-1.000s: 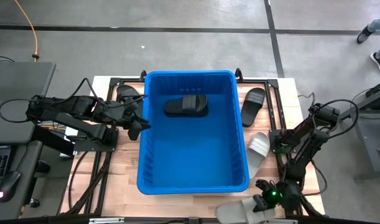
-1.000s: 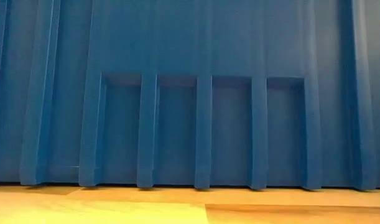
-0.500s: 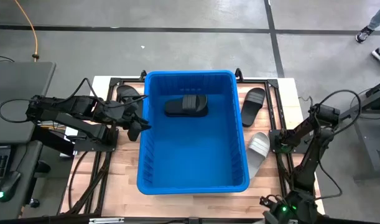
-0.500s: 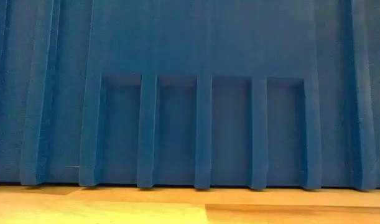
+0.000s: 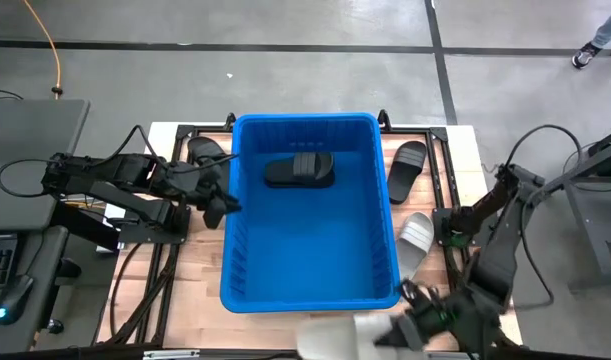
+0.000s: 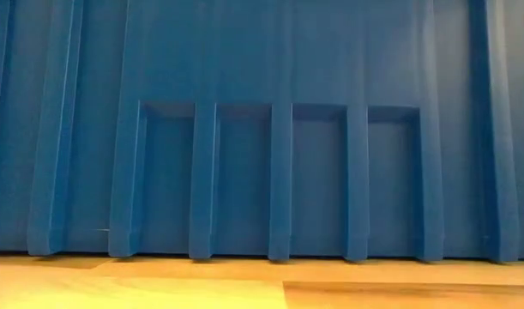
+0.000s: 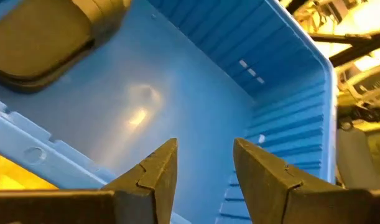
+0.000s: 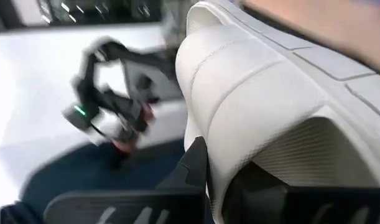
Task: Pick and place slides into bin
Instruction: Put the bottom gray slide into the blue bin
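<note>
The right pincer [image 5: 410,330], clenched on a light grey foam slide [image 5: 350,338], hangs at five o'clock of the big ribbed bright-blue plastic bin [image 5: 310,290], while the released left pincer [image 5: 222,203] waits at nine o'clock.

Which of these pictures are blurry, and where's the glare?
High view: the light grey slide held by the right tool is motion-smeared. Right wrist view: background streaked, slide fairly sharp. Left wrist view: soft glare patch on the bin floor. Low view: sharp, even light.
</note>
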Robot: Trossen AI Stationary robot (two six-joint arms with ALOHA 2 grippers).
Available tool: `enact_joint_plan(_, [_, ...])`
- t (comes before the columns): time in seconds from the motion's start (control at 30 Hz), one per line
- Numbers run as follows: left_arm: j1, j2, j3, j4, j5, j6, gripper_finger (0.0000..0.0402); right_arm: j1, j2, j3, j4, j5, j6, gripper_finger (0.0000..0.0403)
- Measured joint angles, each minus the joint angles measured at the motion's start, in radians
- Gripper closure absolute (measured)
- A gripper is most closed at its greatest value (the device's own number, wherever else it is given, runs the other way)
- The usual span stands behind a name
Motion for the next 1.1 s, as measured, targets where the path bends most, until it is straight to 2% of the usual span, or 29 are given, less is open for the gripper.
enact_joint_plan(0.13, [0.0,0.0,0.002,0.003,0.022,0.004,0.0254,-0.119,-0.001,0.13,-0.117,0.026,-0.114,0.0403])
enact_joint_plan(0.2, [0.0,0.0,0.002,0.003,0.039,0.007,0.0254,-0.194,-0.001,0.189,-0.174,-0.002,-0.168,0.0403])
enact_joint_plan(0.43, [0.0,-0.041,0.003,0.008,0.086,0.023,0.0254,-0.5,0.013,0.346,-0.441,-0.292,-0.334,0.0403])
enact_joint_plan(0.57, [0.0,-0.105,0.003,0.111,0.093,0.041,0.0254,-0.673,0.027,0.379,-0.596,-0.436,-0.446,0.0403])
enact_joint_plan(0.7, [0.0,-0.187,0.003,0.191,0.089,0.047,0.0254,-0.82,0.029,0.346,-0.599,-0.561,-0.518,0.0403])
enact_joint_plan(0.83, [0.0,-0.268,0.003,0.224,0.035,0.055,0.0254,-0.933,0.062,0.319,-0.598,-0.657,-0.55,0.0403])
enact_joint_plan(1.1, [0.0,-0.351,0.004,0.227,-0.007,0.044,0.0254,-1.055,0.265,0.314,-0.481,-0.871,-0.576,0.0403])
